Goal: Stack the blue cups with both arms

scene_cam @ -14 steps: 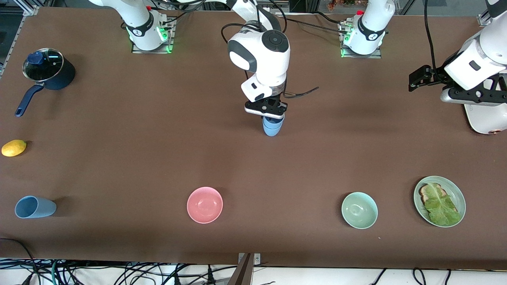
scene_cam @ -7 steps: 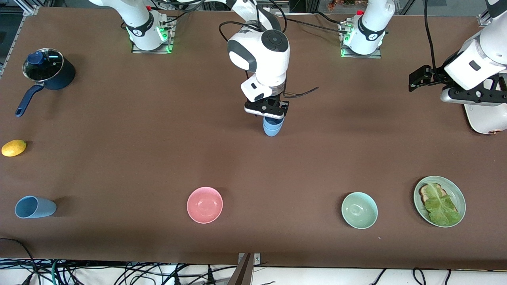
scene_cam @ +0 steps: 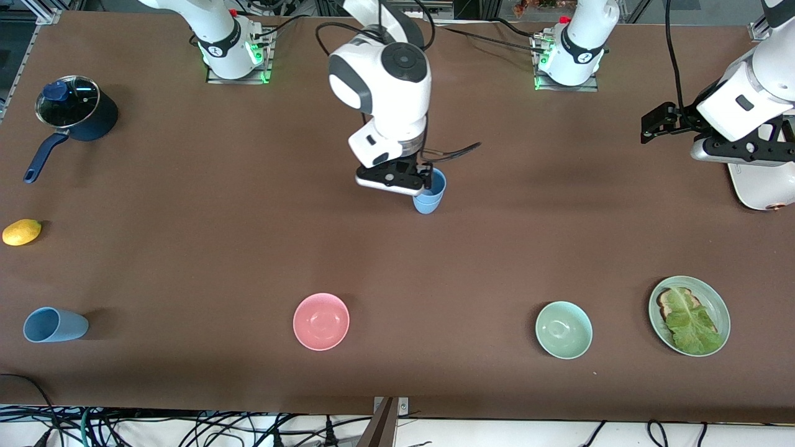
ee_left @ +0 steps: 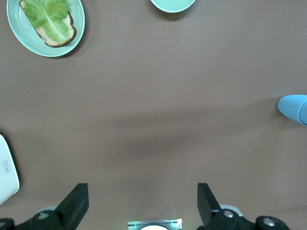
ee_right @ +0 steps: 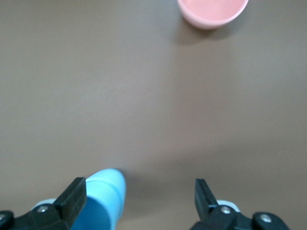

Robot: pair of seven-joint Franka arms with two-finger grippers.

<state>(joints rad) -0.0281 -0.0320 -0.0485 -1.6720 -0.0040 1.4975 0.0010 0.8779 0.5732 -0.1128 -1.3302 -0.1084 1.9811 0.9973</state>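
Your brown surface [scene_cam: 186, 248] holds three blue cups: an upright stack [scene_cam: 428, 194] at mid-table and a tipped cup [scene_cam: 53, 325] lying near the front edge at the right arm's end. Your right gripper [scene_cam: 393, 178] hangs just beside the stack, fingers wide, holding nothing; the fingers have risen clear above the rim. Your left gripper [ee_left: 143, 203] waits over bare surface, fingers wide, empty.

Bare table [scene_cam: 248, 236] surrounds the upright blue cups [scene_cam: 428, 194]; only the right end effector [scene_cam: 397, 180] crowds them.
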